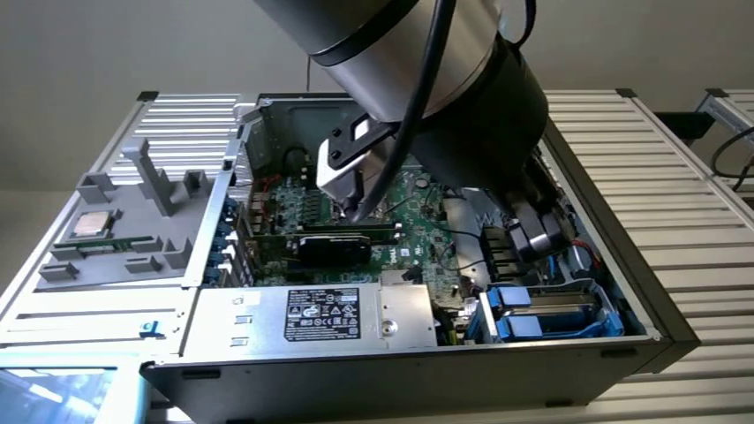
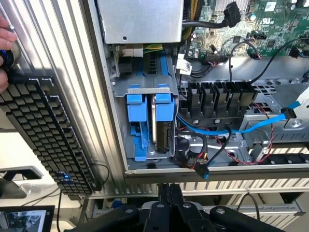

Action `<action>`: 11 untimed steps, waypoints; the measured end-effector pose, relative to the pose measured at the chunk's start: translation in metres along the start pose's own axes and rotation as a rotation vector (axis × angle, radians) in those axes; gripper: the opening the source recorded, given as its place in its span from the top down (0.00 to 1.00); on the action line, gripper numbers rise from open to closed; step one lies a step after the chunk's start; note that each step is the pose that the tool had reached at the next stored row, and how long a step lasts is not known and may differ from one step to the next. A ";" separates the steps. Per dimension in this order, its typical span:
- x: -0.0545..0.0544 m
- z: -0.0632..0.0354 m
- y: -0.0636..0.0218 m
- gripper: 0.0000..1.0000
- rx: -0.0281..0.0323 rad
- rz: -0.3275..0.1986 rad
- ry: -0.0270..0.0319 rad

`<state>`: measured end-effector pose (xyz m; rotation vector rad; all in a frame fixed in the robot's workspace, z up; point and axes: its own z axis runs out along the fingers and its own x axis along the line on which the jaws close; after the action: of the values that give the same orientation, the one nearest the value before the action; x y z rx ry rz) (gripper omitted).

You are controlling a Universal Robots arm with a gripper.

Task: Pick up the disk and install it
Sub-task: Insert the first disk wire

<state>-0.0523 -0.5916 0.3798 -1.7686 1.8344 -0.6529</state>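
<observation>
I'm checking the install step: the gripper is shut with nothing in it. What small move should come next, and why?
Probably ease the shut gripper toward the disk and press lightly on its exposed end. The disk already stands in the drive bay beside a blue carrier, apart from the gripper; whether it is fully seated I cannot tell.

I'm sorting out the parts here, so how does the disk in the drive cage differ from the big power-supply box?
The disk is far smaller than the power-supply box. The disk sits edge-on in a blue carrier; the power-supply box has no blue frame. The power-supply box shows a printed label; the disk's label cannot be seen. Both are silver metal.
</observation>
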 end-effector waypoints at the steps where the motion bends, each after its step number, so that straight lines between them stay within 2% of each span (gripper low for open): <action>1: -0.001 0.0000 -0.0002 0.87 -0.0138 0.000 0.0005; 4: -0.002 -0.0002 -0.0015 0.87 -0.0480 0.000 0.0018; 7: -0.003 -0.0007 -0.0033 0.87 -0.0772 0.000 0.0029; 9: -0.004 -0.0011 -0.0047 0.87 -0.0940 0.000 0.0035; 11: -0.005 -0.0018 -0.0052 0.87 -0.1048 0.002 0.0049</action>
<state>-0.0494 -0.5872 0.3847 -1.8331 1.9046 -0.5702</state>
